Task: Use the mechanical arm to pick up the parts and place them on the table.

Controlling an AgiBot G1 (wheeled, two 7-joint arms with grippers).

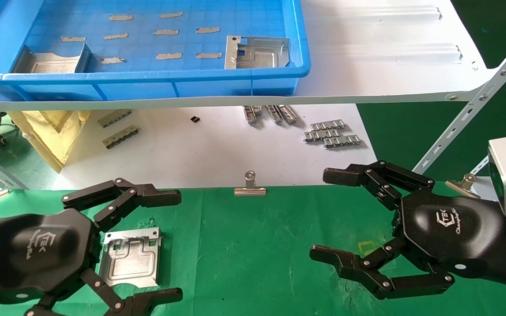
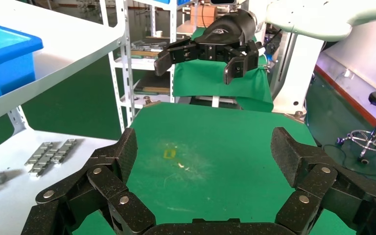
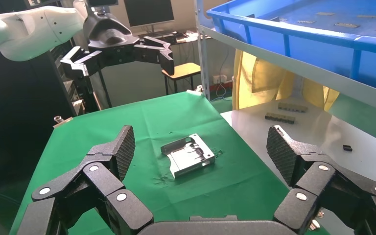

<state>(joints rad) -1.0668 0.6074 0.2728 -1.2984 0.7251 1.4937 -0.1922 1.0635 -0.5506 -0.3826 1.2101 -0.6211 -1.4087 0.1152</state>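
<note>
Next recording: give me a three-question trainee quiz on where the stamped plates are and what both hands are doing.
1. How many stamped metal plates remain in the blue tray?
2. True or false: the left hand grips the plate on the green cloth.
3. The right hand is: A) shut on a plate, B) open and empty, C) in the tray.

Key: 1) two; 2) false, it hovers open over that plate; 3) B.

White logo on each mechanical arm [image 1: 448, 224], lettering unreadable
</note>
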